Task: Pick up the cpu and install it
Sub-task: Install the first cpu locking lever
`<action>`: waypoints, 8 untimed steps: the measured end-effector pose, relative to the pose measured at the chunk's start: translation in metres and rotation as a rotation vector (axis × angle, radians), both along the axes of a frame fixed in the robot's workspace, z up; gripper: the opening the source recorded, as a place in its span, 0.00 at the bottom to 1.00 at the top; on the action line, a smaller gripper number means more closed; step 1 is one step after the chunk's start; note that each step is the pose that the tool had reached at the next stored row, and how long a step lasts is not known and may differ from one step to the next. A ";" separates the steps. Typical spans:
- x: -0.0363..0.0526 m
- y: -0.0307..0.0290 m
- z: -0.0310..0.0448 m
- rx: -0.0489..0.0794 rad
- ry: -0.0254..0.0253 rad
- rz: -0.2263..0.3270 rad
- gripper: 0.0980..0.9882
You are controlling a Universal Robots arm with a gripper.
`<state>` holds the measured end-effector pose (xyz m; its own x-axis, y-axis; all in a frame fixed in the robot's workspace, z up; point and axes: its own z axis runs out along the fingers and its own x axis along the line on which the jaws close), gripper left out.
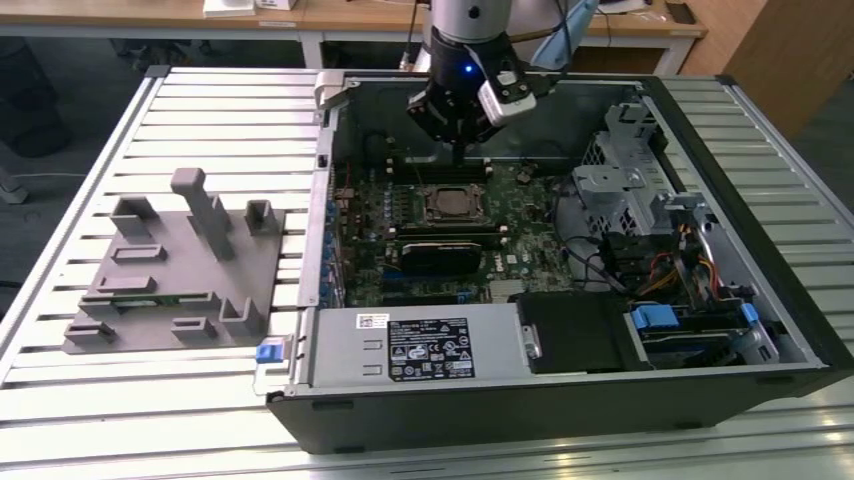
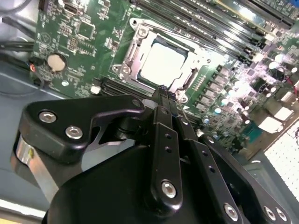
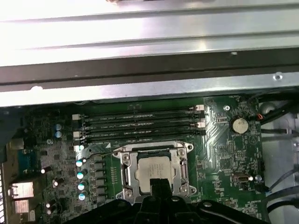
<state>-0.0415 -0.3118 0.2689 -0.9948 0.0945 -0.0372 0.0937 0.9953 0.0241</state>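
The gripper [image 2: 163,89], fingertips closed together on nothing, hovers close above the cpu [image 2: 163,64] lying in the socket frame [image 2: 132,50]. Hazard: downward contact could skew the chip, bending contacts.

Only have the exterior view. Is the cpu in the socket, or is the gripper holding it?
Observer: In the socket. In the first wrist view the cpu lies flat inside the socket frame.
Operator: So the gripper's empty?
Observer: Yes. In the second wrist view the gripper is shut with nothing between its fingers.
Operator: Is it touching the chip?
Observer: No. In that view its tip sits close to the cpu's near edge.
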 end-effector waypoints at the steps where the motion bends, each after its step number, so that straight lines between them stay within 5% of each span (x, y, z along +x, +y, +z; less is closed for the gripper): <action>1: -0.0031 0.0000 -0.0001 0.000 0.0000 0.000 0.01; 8: -0.0141 0.0000 -0.0017 0.000 0.0000 0.001 0.01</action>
<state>-0.0555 -0.3118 0.2672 -0.9949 0.0935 -0.0373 0.0926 0.9954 0.0240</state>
